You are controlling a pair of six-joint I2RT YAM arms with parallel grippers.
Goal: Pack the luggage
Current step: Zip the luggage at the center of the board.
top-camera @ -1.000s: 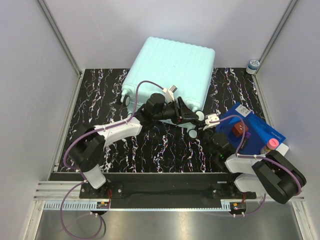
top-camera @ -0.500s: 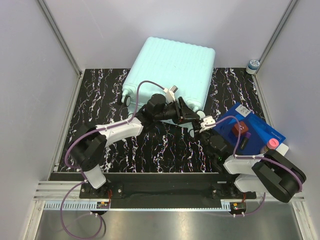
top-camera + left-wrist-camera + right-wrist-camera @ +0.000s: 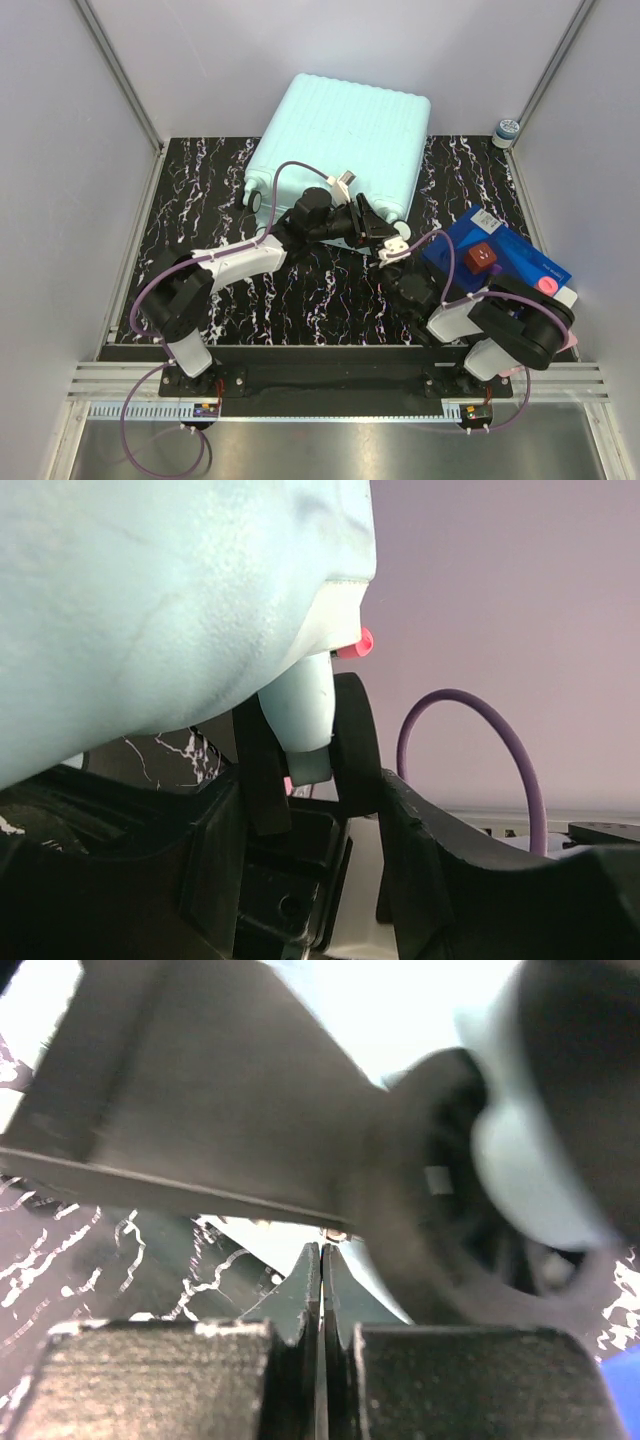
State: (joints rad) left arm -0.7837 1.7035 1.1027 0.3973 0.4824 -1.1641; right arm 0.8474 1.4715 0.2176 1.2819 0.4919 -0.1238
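Observation:
The luggage (image 3: 340, 130), a mint-green ribbed suitcase, lies closed at the back of the table. My left gripper (image 3: 378, 228) is at its near right corner. In the left wrist view the shell (image 3: 150, 600) fills the upper left, and my left gripper (image 3: 312, 780) is shut on a black double wheel (image 3: 355, 740), one finger against each side. My right gripper (image 3: 393, 250) sits just in front of that corner. Its fingers (image 3: 322, 1252) are shut with nothing between them, pointing up under the left gripper's body, with the wheel (image 3: 530, 1160) to their right.
A flat blue box (image 3: 510, 255) lies at the right, with a red block (image 3: 482, 256) on it and a pink-capped item (image 3: 545, 285) at its edge. A small jar (image 3: 507, 130) stands at the back right corner. Grey walls enclose the marbled black table (image 3: 210, 190).
My right arm has swung left from the blue box towards the suitcase's near right wheel and the left gripper. The left arm and the suitcase have not moved.

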